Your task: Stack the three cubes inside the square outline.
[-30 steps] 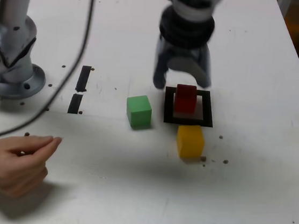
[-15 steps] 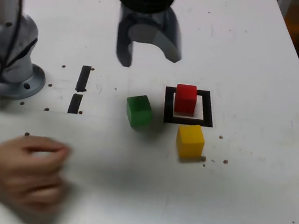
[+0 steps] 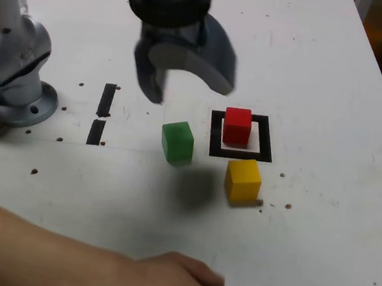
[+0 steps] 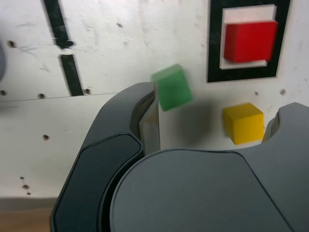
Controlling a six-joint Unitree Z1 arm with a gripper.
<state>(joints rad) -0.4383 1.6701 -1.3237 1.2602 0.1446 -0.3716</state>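
Fingers (image 3: 190, 91) spread wide and empty, pointing down, raised above the green cube (image 3: 177, 141) on the table.

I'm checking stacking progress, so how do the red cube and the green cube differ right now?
The red cube sits inside the square outline; the green cube rests on bare table outside it, to the exterior view's left. Red sits square to the outline; green is turned slightly. Both look equal-sized, and neither is gripped.

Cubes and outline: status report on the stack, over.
Hand open, empty, raised above the green cube. Red cube alone inside the square outline; green and yellow cube on the table outside it. A person's arm lies across the near edge.
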